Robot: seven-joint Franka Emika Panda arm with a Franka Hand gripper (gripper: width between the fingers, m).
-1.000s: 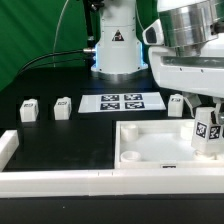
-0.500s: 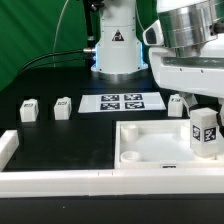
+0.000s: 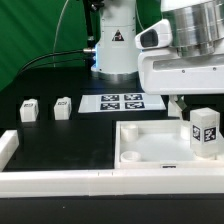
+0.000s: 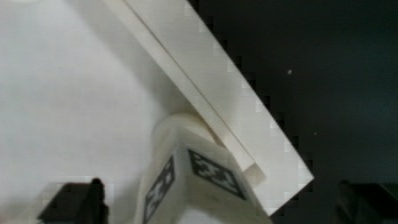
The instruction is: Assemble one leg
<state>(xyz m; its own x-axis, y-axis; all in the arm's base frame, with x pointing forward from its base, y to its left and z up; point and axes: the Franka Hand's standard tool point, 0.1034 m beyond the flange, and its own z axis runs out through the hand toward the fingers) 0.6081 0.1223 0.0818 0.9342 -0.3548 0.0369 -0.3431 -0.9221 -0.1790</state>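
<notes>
A leg (image 3: 205, 133), a small white block with a black-and-white tag, stands upright in the corner of the large white tray-like piece (image 3: 140, 127) at the exterior view's right. My gripper (image 3: 192, 99) hangs just above it, open and empty. In the wrist view the same leg (image 4: 205, 175) sits against the tray's wall (image 4: 214, 85), with one dark fingertip (image 4: 75, 200) apart from it. Two more legs (image 3: 28, 110) (image 3: 63, 106) stand on the table at the left. A fourth leg (image 3: 176, 103) is largely hidden behind the gripper.
The marker board (image 3: 122, 102) lies on the black table behind the tray. The arm's base (image 3: 115, 45) stands at the back. A long white rail (image 3: 60, 178) runs along the front edge, with a raised end at the left.
My gripper has let go of the leg. The leg stays standing in the tray's corner.
</notes>
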